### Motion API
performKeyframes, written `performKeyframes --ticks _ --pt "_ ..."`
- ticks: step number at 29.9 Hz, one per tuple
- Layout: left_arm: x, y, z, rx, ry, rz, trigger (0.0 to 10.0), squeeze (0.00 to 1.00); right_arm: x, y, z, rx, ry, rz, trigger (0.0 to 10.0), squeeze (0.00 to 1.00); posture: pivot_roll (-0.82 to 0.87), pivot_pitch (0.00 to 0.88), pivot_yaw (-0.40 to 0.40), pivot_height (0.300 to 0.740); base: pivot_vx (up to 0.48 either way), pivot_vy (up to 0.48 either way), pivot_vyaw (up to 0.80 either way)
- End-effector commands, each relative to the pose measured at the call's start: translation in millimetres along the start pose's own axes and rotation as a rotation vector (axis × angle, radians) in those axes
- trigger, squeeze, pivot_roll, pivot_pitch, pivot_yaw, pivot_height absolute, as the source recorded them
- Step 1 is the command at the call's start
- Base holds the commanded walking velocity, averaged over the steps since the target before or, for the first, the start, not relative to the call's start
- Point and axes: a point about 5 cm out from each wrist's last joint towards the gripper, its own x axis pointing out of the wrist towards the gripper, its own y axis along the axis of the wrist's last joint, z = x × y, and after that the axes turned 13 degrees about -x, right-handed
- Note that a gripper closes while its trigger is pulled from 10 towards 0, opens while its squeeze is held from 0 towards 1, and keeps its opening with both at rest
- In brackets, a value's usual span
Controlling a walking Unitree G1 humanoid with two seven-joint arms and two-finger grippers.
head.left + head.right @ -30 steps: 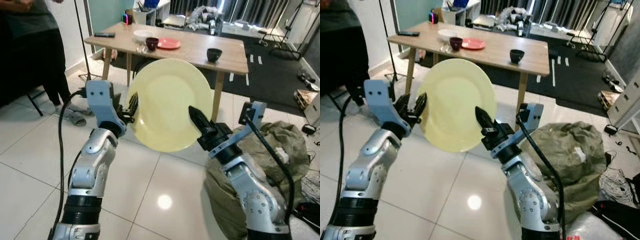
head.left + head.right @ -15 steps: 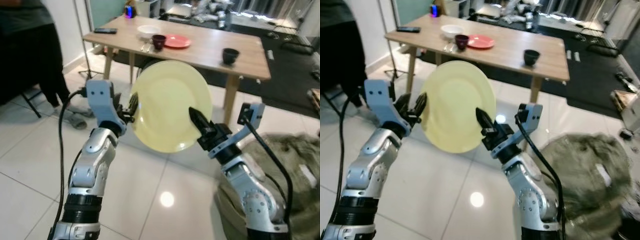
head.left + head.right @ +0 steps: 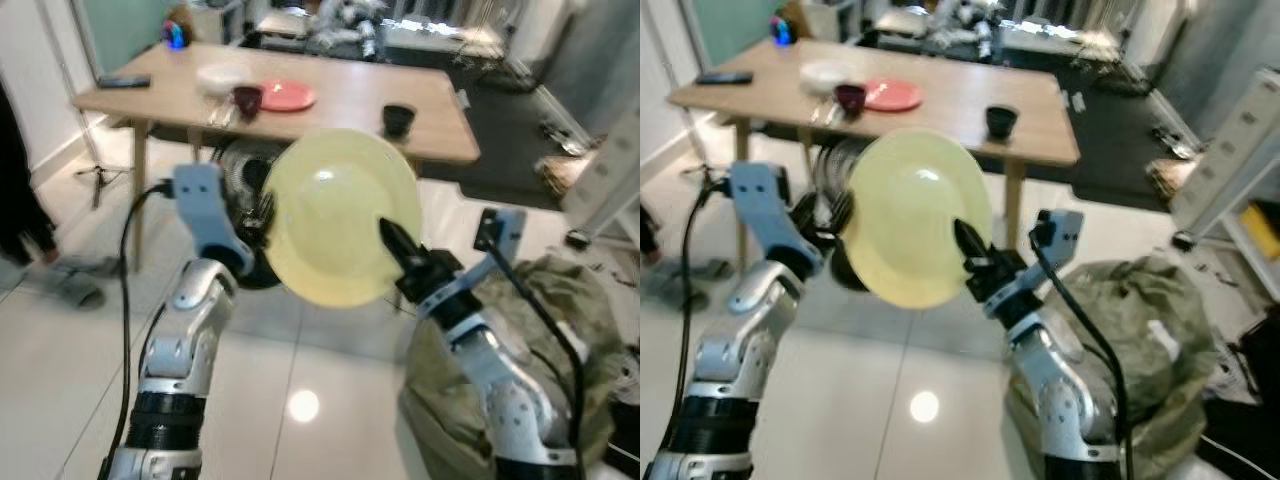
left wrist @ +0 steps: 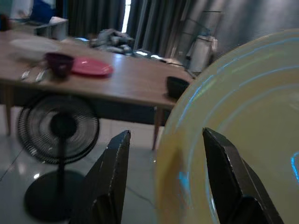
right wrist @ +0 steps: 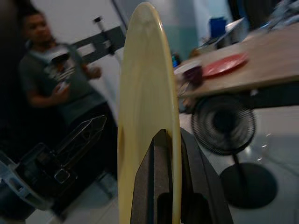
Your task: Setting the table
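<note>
I hold a pale yellow plate [image 3: 335, 215] upright in front of me, its face toward the head camera. My right gripper [image 3: 386, 230] is shut on the plate's lower right rim, which the right wrist view shows edge-on [image 5: 148, 116] between the fingers [image 5: 161, 177]. At the plate's left rim my left gripper [image 3: 266, 207] stands open, and the rim runs between its spread fingers [image 4: 112, 186]. Beyond stands the wooden table [image 3: 340, 118], bearing a red plate [image 3: 286, 97], a dark red cup [image 3: 247, 100], a white bowl [image 3: 220, 75] and a black cup [image 3: 398, 119].
A black floor fan [image 3: 238, 185] stands in front of the table, behind the plate. A green bag [image 3: 565, 300] lies on the floor at right. A person's dark trouser leg [image 3: 18, 195] is at the left edge. The floor is glossy white tile.
The whole picture has shifted: the camera has turned and the table now sits nearer and further left. The plate and both grippers keep the same pose.
</note>
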Motion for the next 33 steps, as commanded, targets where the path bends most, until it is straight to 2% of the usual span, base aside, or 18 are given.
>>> performKeyframes --ticks 1,3,12,33 --pt "-1.9 -2.2 -5.8 0.006 0.022 -0.013 10.0 0.0 1.4 -0.4 -3.4 0.0 0.012 0.003 10.0 0.0 -0.08 0.0 0.017 0.74 0.48 0.0 -0.8" --pt "-2.0 -2.1 -5.8 0.006 0.022 -0.013 10.0 0.0 1.6 -0.6 -3.7 0.001 0.014 0.003 10.0 0.0 -0.08 0.0 0.018 0.74 0.48 0.0 -0.78" --pt "-2.1 -1.7 -6.5 0.011 0.025 -0.014 10.0 0.0 2.6 -2.1 -11.6 0.019 0.052 0.001 10.0 0.0 -0.07 0.0 0.02 0.74 0.48 0.0 0.0" --pt "0.2 1.2 -6.3 0.017 0.017 -0.008 10.0 0.0 5.1 -3.4 -16.0 0.035 0.064 0.013 10.0 0.0 -0.07 0.0 0.029 0.74 0.48 0.0 0.0"
